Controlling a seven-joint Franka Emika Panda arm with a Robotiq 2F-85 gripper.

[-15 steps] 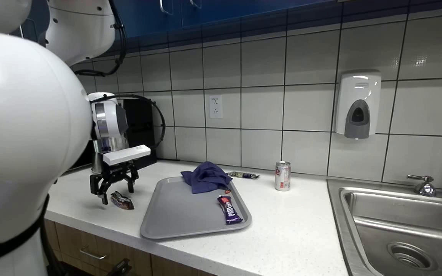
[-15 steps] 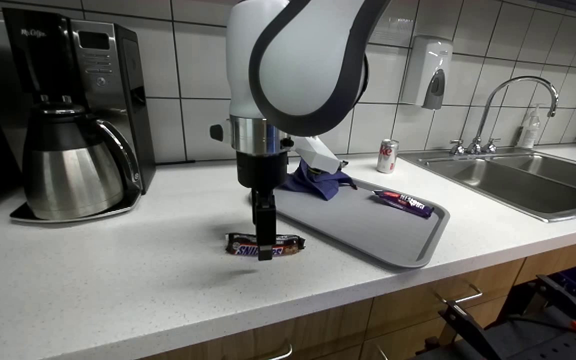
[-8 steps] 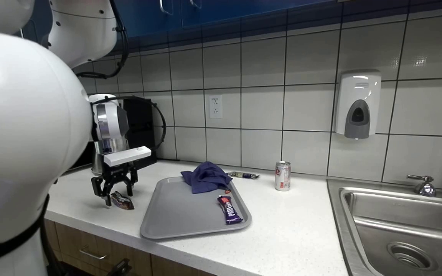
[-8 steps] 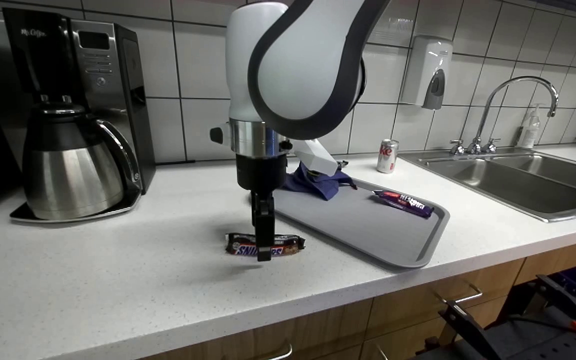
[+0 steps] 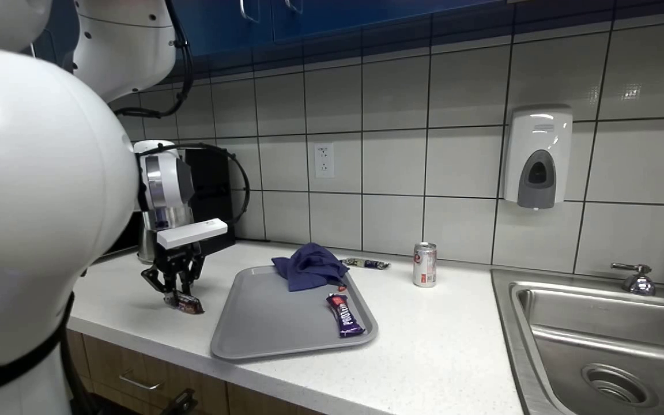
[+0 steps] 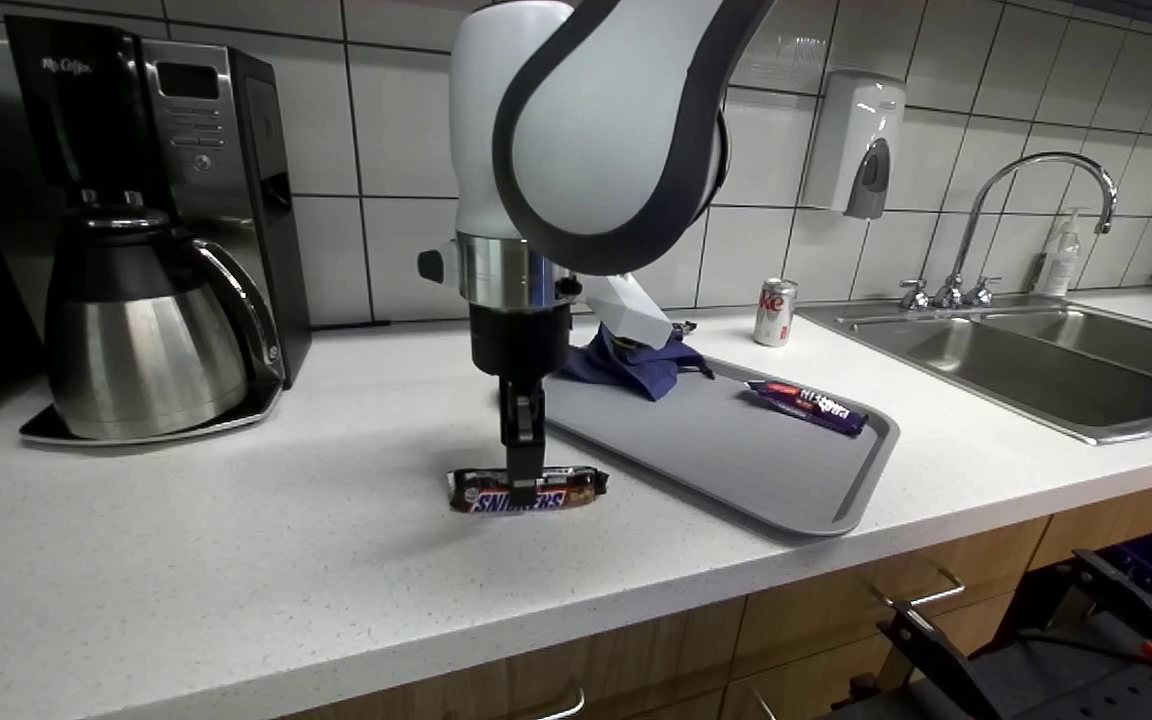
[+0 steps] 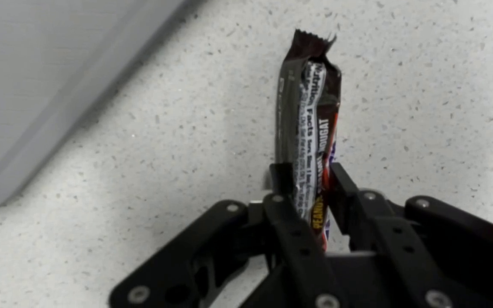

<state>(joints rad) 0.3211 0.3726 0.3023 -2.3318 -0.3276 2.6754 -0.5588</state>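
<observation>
Black jaws of my gripper (image 7: 310, 182) are clamped on the Snickers bar (image 7: 308, 111) about its middle, down at the white counter (image 7: 208, 137). Near it lies the grey tray (image 7: 37, 64), bearing a blue cloth (image 5: 310, 268); farther stands a silver can (image 5: 425, 264).

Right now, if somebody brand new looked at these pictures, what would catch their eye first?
Probably the big white robot arm, which fills the left side of an exterior view. Next comes its black gripper, pinching a Snickers bar from both sides on the white counter. Beside them, a gray tray holds a purple protein bar, with a crumpled blue cloth at its wall-side end.
</observation>
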